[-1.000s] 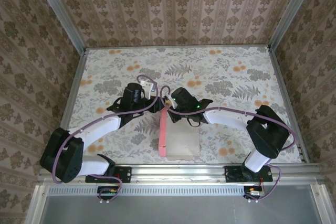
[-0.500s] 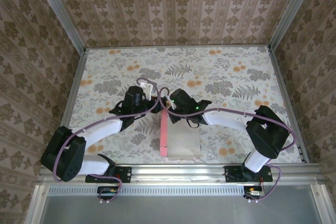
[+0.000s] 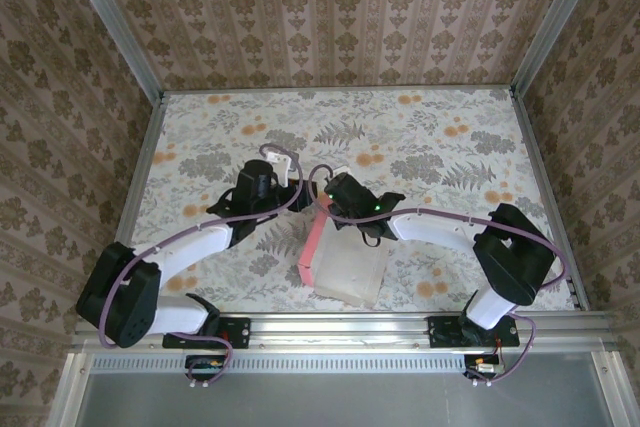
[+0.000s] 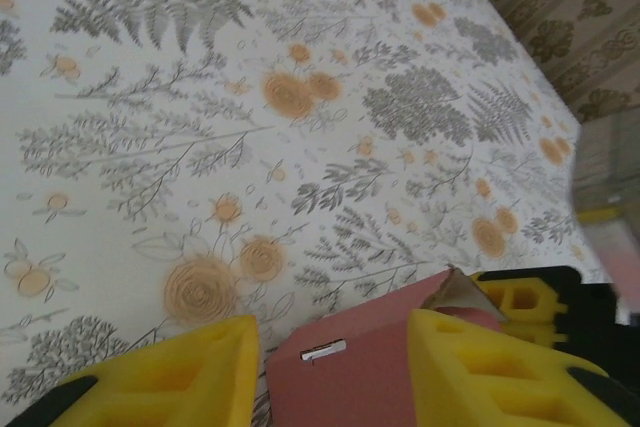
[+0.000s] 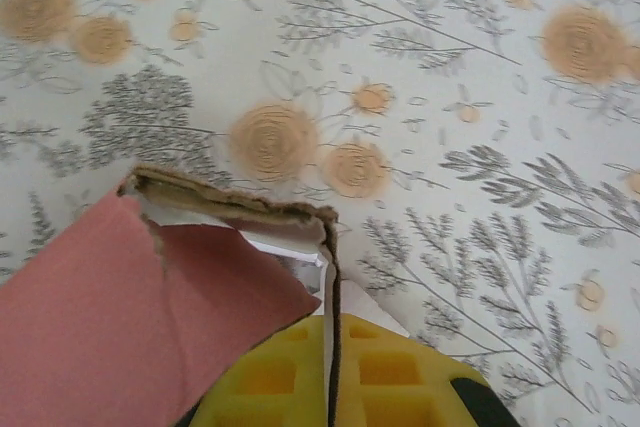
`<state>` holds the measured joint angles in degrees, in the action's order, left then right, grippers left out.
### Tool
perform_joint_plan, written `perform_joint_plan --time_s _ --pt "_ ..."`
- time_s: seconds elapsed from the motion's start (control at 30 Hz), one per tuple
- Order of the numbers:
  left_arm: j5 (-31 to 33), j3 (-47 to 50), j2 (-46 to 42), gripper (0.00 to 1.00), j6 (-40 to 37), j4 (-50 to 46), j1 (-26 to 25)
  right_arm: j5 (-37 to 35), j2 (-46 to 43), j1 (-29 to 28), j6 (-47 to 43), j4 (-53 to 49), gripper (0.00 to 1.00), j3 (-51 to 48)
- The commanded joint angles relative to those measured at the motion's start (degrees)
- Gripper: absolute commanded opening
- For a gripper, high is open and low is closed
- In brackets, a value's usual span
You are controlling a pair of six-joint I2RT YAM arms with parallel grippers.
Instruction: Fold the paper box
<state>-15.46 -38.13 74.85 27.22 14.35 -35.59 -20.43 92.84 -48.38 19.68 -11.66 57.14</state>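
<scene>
The paper box [image 3: 350, 269] lies near the table's front edge, pale inner side up, with a pink side wall [image 3: 314, 238] raised along its left. My right gripper [image 3: 326, 203] is shut on the box's far edge. In the right wrist view its yellow pads [image 5: 270, 377] pinch a thin upright wall of the paper box [image 5: 110, 317], whose torn-looking top rim runs left from there. My left gripper [image 3: 293, 202] hangs just left of that far end. In the left wrist view the left gripper [image 4: 335, 335] stands open, and a pink panel [image 4: 370, 382] with a small slot lies between its fingers.
The table [image 3: 430, 147] has a floral cloth and is walled by patterned panels on three sides. A metal rail [image 3: 340, 325] runs along the front edge, just below the box. Both arms meet over the middle of the table.
The box's far end has swung to the right with my right gripper, so the box now sits skewed and its pink wall leans. The left gripper stays close beside it.
</scene>
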Motion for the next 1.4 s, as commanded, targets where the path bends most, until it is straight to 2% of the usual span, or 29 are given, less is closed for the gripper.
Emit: perform_joint_plan --time_s 0.0,0.27,0.6,0.97,1.37 --pt "-3.0 -3.84 0.78 0.42 -1.58 -1.96 -0.18 -6.45 -1.19 0.22 4.0 -4.93 0.02 0.76" --pt "-3.76 -8.43 8.72 0.43 -0.86 0.7 -2.0 -4.23 -2.89 0.65 5.48 -2.62 0.03 -2.79" --pt "-3.67 -9.42 17.17 0.44 1.6 11.25 -4.56 -0.66 -4.94 1.88 5.25 -1.02 0.04 -5.08" --pt "-4.53 -8.89 18.18 0.49 1.45 16.0 -4.88 0.17 -5.4 2.06 5.61 -0.73 0.04 -6.11" --pt "-6.52 -10.51 22.87 0.51 1.07 16.52 -5.15 1.41 -6.61 2.15 5.48 0.09 0.06 -6.99"
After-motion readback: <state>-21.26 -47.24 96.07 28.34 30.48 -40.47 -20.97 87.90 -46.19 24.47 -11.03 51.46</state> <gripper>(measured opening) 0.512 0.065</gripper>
